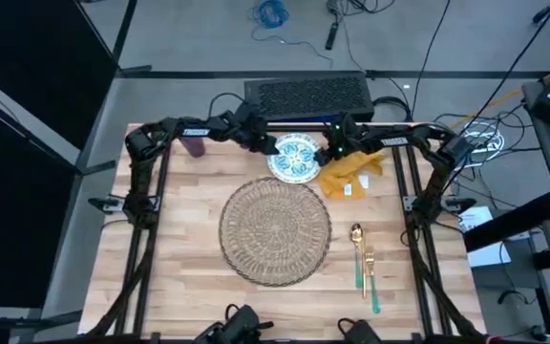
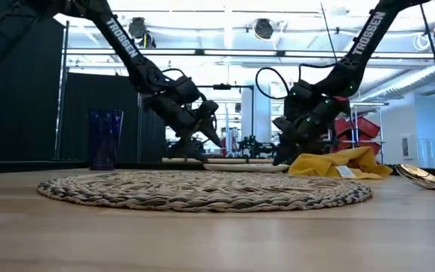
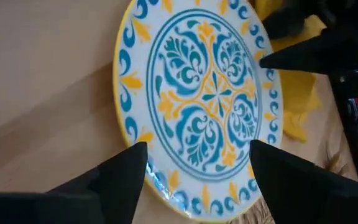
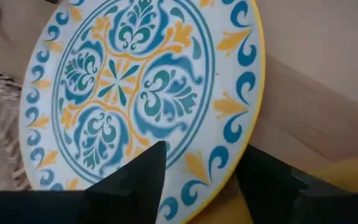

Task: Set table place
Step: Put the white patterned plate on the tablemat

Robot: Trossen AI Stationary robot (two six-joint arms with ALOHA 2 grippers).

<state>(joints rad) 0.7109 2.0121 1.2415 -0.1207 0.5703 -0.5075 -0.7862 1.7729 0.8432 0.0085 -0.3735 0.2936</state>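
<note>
Here both grippers, left (image 1: 271,148) and right (image 1: 327,153), spread their fingers (image 3: 123,177) wide at opposite rims of the plate (image 1: 295,159) beyond the mat (image 1: 275,230); whether they touch it stays unclear.

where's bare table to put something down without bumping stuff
Bare planks lie left of the woven mat, below the purple cup, and along the near edge. It is crowded at the far edge: left hand and right hand flank the plate, beside the napkin.
</note>
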